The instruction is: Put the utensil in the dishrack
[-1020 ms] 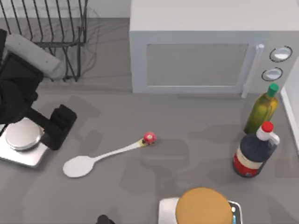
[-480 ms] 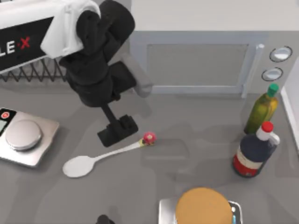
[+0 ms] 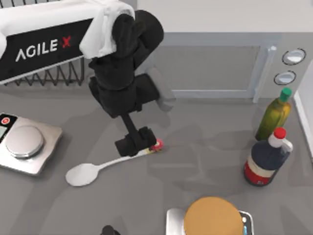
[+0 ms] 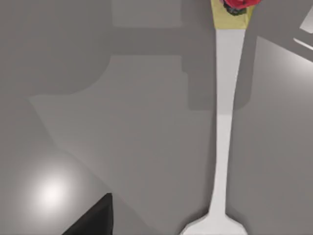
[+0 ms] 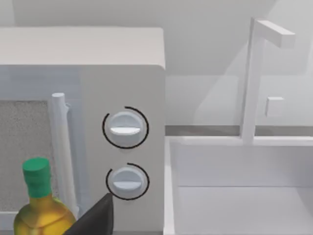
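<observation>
- While the left gripper (image 3: 137,145) is hanging over the spoon (image 3: 105,164) handle near the red-and-yellow ornament (image 3: 156,144), I can't tell how its jaws are standing.
- Spoon is lying flat mid-counter, bowl pointing toward the counter's left edge.
- Dishrack (image 3: 58,74) is sitting at the back-left corner, partly under the arm.
- Right wrist camera is facing the microwave (image 5: 122,142).

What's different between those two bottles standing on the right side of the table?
The green-capped bottle is slim, yellowish-olive and see-through looking; the red-capped bottle is wider, very dark, with a red-and-white label. The green-capped one stands nearer the microwave, close to its knobs; the red-capped one stands nearer the table's front edge. Both stand upright, close together, well away from the spoon and the left claw.
</observation>
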